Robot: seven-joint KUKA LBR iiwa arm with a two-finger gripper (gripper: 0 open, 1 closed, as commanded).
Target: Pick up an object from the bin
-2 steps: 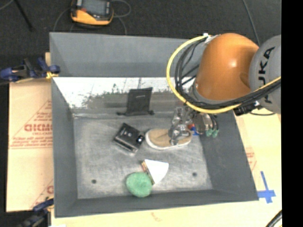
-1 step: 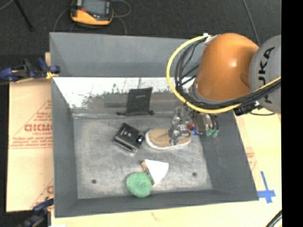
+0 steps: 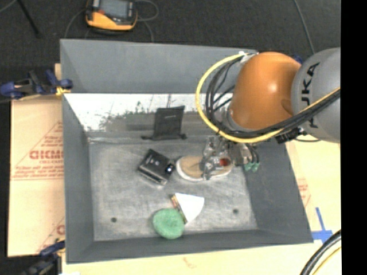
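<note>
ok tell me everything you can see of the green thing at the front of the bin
The green lump looks soft and fuzzy, like foam or sponge. It is roundish, slightly wider than tall, and whole as far as shows. It rests on the bin floor close to the front wall, about midway along it. Its upper right edge meets or nearly meets a white wedge-shaped piece. The gripper is well apart from it, further back.

Bin (image 3: 114, 193): stand (image 3: 167, 122) at upper centre; boxy device (image 3: 155, 167) mid-frame, oval dish (image 3: 190, 168) just right of it, under the gripper (image 3: 214, 164); wedge (image 3: 190, 205) below them, rounded lump (image 3: 168, 223) at its lower left.
</note>
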